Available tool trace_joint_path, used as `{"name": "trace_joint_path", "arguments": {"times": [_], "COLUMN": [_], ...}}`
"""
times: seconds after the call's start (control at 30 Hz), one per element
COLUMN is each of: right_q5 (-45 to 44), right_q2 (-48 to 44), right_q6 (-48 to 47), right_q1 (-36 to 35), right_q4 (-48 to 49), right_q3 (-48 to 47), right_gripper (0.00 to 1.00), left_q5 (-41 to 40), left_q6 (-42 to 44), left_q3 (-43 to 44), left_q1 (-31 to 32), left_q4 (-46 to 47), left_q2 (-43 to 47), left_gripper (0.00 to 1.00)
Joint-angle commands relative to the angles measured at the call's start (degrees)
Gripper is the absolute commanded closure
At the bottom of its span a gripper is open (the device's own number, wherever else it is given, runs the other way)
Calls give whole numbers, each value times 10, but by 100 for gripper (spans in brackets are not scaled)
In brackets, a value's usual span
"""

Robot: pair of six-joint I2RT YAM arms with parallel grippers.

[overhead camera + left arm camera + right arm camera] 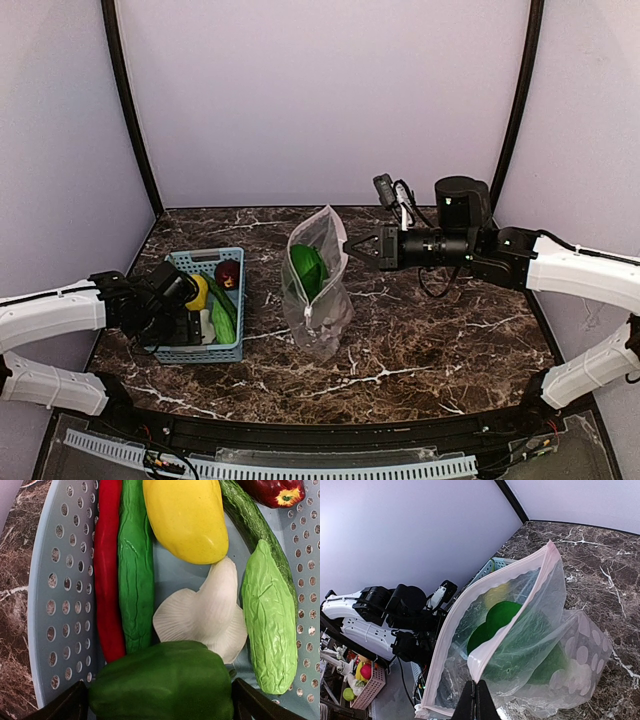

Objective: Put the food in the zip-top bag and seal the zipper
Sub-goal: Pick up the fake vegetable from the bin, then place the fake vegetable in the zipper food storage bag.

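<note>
Closest in the left wrist view, a dark green pepper (pixel 162 680) sits between the left fingers (pixel 65 705), which are spread wide on either side of it; whether they touch it cannot be told. Beyond the pepper, on the floor of the light blue basket (pixel 60 590), lie a white piece (pixel 210 615), a red chilli (pixel 107 570) and a long green piece (pixel 136 570) side by side. A pale green wrinkled piece (pixel 270 625) lies to the right, a yellow oval piece (pixel 187 517) and a dark green long piece (pixel 250 520) lie farther on, and a dark red fruit (pixel 277 491) is at the far corner. In the right wrist view the right fingers (pixel 476 700) are pressed together, pinching the near lip of the zip-top bag (pixel 555 645). The bag's mouth gapes, and the pale zipper (pixel 490 587) runs along the far lip. A green pepper rests inside the bag. From above, the bag stands on the marble table (pixel 430 340) just right of the basket, with its mouth raised toward the right fingers.
</note>
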State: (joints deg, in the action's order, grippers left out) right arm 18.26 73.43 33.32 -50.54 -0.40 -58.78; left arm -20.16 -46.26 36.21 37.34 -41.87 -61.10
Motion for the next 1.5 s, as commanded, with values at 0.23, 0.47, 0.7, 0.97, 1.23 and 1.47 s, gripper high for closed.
{"name": "trace_joint_path", "arguments": {"times": [0.23, 0.47, 0.7, 0.97, 1.23, 1.47], "right_q5": [7, 7, 10, 13, 21, 24], "right_q2": [-1, -1, 2, 6, 18, 28], "right_q6": [3, 3, 4, 4, 3, 2], "right_q1": [4, 4, 4, 4, 4, 2], "right_q4": [18, 18, 19, 20, 20, 18], "right_q3": [6, 6, 4, 1, -7, -14], "right_gripper": [100, 100, 100, 100, 100, 100], "left_q5": [5, 0, 8, 86, 311, 420], "left_q6": [2, 3, 24, 83, 112, 106], "left_q3": [-19, -10, 22, 49, 101, 206], "left_q1": [-3, -4, -3, -3, -3, 3], "left_q4": [12, 7, 1, 44, 180, 267], "left_q2": [6, 42, 108, 179, 193, 106], "left_gripper": [11, 19, 19, 20, 20, 22]}}
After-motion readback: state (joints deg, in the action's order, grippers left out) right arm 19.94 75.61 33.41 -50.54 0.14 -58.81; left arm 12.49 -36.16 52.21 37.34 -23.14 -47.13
